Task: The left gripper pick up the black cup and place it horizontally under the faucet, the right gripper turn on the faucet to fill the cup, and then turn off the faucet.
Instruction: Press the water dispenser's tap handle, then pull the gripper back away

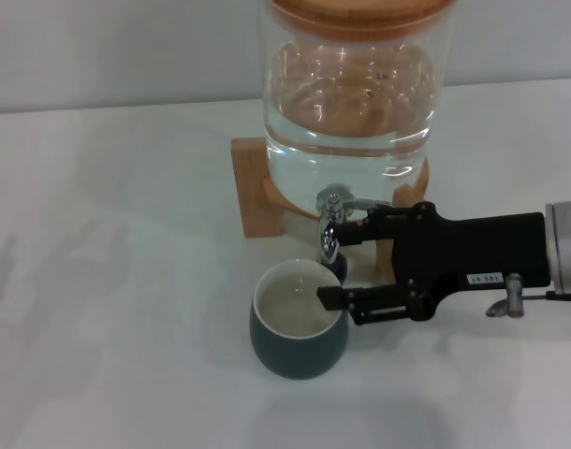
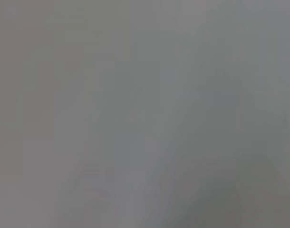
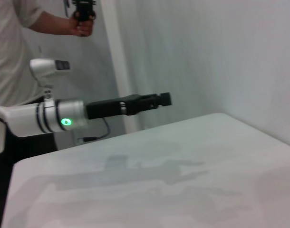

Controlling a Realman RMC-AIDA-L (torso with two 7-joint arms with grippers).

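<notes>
The black cup (image 1: 298, 341) stands upright on the white table, its cream inside showing, just below and in front of the faucet (image 1: 330, 223). The chrome faucet juts from the clear glass dispenser (image 1: 356, 84) on its wooden stand. My right gripper (image 1: 332, 264) reaches in from the right at faucet height and is open. One finger lies by the lever and the other over the cup's rim, with the spout between them. My left gripper (image 3: 160, 99) shows only in the right wrist view, held in the air off the table's far side, holding nothing.
The wooden stand (image 1: 257, 192) sits at the back centre of the table (image 1: 108, 281). A person (image 3: 21, 42) stands behind the left arm, holding a controller. The left wrist view shows only a blank grey surface.
</notes>
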